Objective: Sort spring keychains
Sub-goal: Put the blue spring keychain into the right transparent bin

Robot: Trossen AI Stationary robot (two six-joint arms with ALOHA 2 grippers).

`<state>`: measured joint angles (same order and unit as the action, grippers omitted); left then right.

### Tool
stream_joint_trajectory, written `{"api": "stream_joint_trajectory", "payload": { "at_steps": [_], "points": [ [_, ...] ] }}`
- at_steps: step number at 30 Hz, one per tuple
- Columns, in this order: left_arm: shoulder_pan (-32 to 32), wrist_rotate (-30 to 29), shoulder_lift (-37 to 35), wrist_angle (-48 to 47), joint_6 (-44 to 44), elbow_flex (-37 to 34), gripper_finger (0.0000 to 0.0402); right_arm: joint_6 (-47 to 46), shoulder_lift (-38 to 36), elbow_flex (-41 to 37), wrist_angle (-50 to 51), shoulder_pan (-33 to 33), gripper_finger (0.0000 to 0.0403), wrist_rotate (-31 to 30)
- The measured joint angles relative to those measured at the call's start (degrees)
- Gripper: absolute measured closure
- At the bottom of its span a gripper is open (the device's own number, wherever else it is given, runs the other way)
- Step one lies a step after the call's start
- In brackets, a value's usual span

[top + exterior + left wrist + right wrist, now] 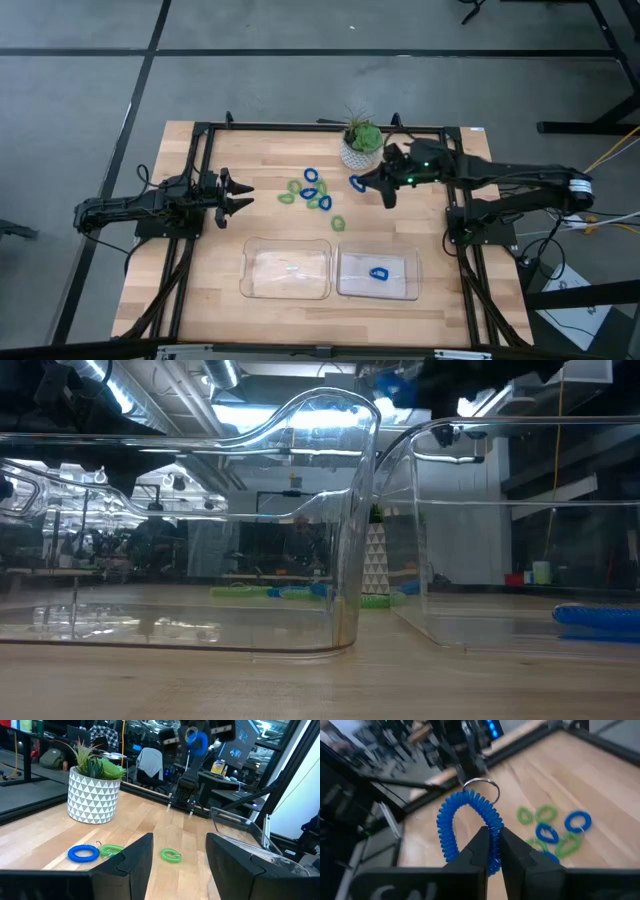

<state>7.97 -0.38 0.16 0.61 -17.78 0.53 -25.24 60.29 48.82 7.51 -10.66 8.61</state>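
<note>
You are looking down on a wooden tabletop with the two arms reaching in from 9 and 3 o'clock. The right tool is hovering just past centre toward 1 o'clock, beside the potted plant, and its fingers are pinching almost fully together on a blue spring keychain. In the right wrist view you are seeing that coil hanging in a loop above the fingertips, with a metal ring at its top, clear of the wood below.

The loose keychains are lying in a cluster near the tabletop's centre, blue and green mixed, between the two tools. One green coil is sitting apart from the cluster toward 5 o'clock.

Two clear trays are standing side by side toward 6 o'clock. The left tray is showing no keychain that you can make out; the right tray is holding one blue keychain, which the low view shows lying flat on the tray's floor.

The left tool is waiting at 9 o'clock with its fingers partly open, gripping nothing.
</note>
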Motion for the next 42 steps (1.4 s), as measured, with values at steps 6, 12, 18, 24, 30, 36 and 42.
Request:
{"api": "stream_joint_trajectory", "payload": {
  "at_steps": [6, 12, 18, 24, 30, 36, 42],
  "points": [
    [0.00, -0.02, 0.00, 0.01, 0.02, 0.00, 0.0224, -0.78, -3.87, 0.02, -1.24, 0.02, 0.0366, -0.93],
    [0.01, 0.00, -0.01, 0.01, 0.00, -0.01, 0.0224, -1.78, -5.95, 0.02, -3.00, 0.02, 0.0365, 1.02],
    [-0.01, 0.00, 0.00, 0.00, 0.02, -0.01, 0.0224, -1.81, -7.78, 0.02, -4.29, 1.16, 0.0365, 1.96],
    [0.00, 0.00, 0.00, -0.01, 0.00, 0.00, 0.0224, -0.37, -8.28, 0.02, -6.30, 3.36, 0.0364, 2.09],
    [0.00, -0.01, 0.00, 0.00, 0.01, 0.00, 0.0224, -2.16, -8.28, 0.02, -6.79, 6.68, 0.0364, 2.13],
    [0.00, 0.00, -0.01, 0.00, 0.02, -0.01, 0.0224, -6.91, -8.26, 0.02, -7.79, 12.69, 0.0364, 3.62],
    [0.01, -0.02, 0.01, 0.01, 0.00, -0.01, 0.0224, -10.75, -9.05, 0.02, -10.78, 17.99, 0.0364, 5.85]
  ]
}}
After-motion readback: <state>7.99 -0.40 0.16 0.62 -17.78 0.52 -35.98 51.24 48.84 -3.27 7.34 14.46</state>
